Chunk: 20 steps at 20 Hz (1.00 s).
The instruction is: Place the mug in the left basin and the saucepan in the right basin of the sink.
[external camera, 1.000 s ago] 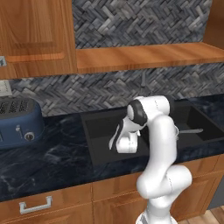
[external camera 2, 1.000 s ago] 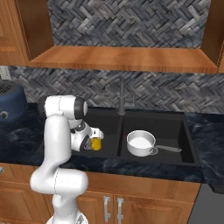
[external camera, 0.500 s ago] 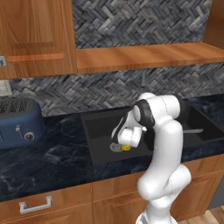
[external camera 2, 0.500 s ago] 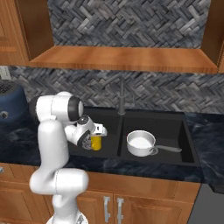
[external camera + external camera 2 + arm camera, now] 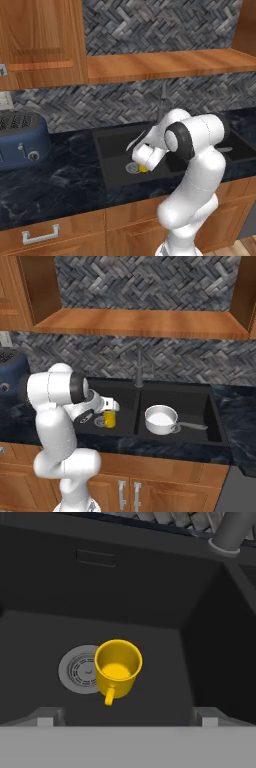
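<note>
mug (image 5: 117, 668): sitting upright on the floor of the left basin (image 5: 40, 632), partly overlapping the steel drain (image 5: 75, 669), handle pointing toward the hand camera. Looks set down and free-standing; nothing is gripping it.
saucepan (image 5: 161, 419): resting in the right basin (image 5: 200, 406), pale inside up, long handle pointing right. Reads as placed where the task wants it.
sink (image 5: 107, 145): the thin central divider is separating the two items, one per basin, faucet (image 5: 139, 367) standing behind the divider.
jaws (image 5: 125, 721): standing wide, holding nothing. Both tips are showing at the bottom of the hand view, well apart.
mug vs jaws: mug is sitting ahead of the jaws and between their lines, a little nearer the left-hand tip in the hand view. Not touching either tip. From the right base view the hand is hanging just beside and above the mug, over the left basin.
why placed so: wide jaws with a clear gap to the mug fit a release, not a grasp. My read, not a sighting.
task status: judging by how things lie, both placements are looking complete.
risk: mug is half over the drain, so it may be sitting slightly uneven; can't confirm any tilt from these views.
bench (image 5: 60, 175): dark stone, carrying a blue toaster (image 5: 22, 140) at the far left, not involved.
</note>
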Motion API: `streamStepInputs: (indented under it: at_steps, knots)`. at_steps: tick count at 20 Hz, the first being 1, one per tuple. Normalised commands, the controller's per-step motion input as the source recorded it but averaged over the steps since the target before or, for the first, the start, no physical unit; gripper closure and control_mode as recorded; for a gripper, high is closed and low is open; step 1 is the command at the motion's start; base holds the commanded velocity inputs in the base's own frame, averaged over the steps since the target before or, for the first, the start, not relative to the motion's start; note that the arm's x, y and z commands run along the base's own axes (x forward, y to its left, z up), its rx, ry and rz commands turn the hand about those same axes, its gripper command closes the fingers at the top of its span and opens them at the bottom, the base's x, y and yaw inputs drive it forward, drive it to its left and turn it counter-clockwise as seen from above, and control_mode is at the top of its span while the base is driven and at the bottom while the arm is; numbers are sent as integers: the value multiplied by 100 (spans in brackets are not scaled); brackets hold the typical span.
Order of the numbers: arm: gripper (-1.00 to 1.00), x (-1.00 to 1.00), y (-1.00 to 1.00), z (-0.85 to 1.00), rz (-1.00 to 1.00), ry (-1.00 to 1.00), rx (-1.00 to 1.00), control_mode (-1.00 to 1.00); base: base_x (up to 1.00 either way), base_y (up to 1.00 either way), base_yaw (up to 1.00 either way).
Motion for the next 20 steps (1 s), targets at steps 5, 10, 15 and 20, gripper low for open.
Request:
streamStepInputs:
  at_steps: [5,10,15,20]
  knots:
    - [-100,-9,4,84,-6,-1,4,-100,0,0,0]
    - [-100,-18,0,69,-9,13,10,-100,0,0,0]
    - [-100,-19,0,80,-6,17,17,-100,0,0,0]
    - [-100,-15,0,84,-1,20,13,-100,0,0,0]
